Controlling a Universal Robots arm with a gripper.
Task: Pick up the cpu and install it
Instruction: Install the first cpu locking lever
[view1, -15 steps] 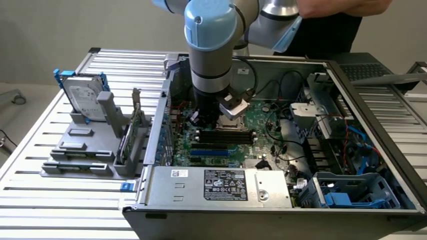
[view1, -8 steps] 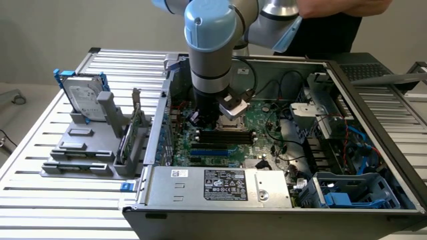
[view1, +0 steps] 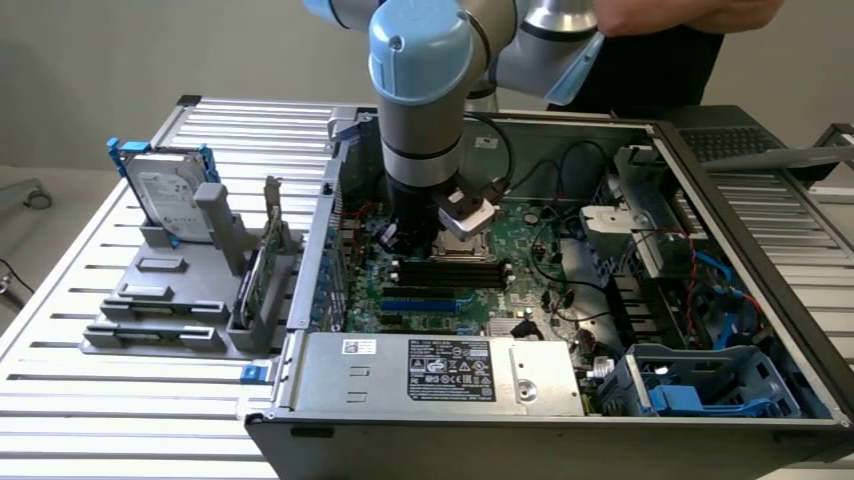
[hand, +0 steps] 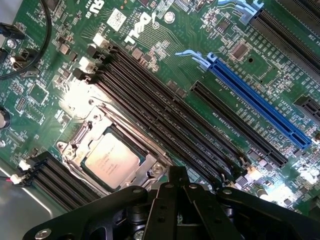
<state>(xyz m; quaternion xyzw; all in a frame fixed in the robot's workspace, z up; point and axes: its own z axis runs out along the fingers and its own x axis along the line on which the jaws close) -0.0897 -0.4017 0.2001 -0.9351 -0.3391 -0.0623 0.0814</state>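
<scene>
Tool (hand: 177, 175) clenched, empty, just above cpu (hand: 110, 160) apparently seated in socket (hand: 95, 122)

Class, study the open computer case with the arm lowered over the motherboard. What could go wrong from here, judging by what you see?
1. The cpu lies in the metal-framed socket with the shut pincer close above; a small slip might knock the chip askew or bend contacts.
2. Black memory slots run right beside the socket, so sideways drift could strike them.
3. A black cable loops near the arm inside the case and may snag.
</scene>
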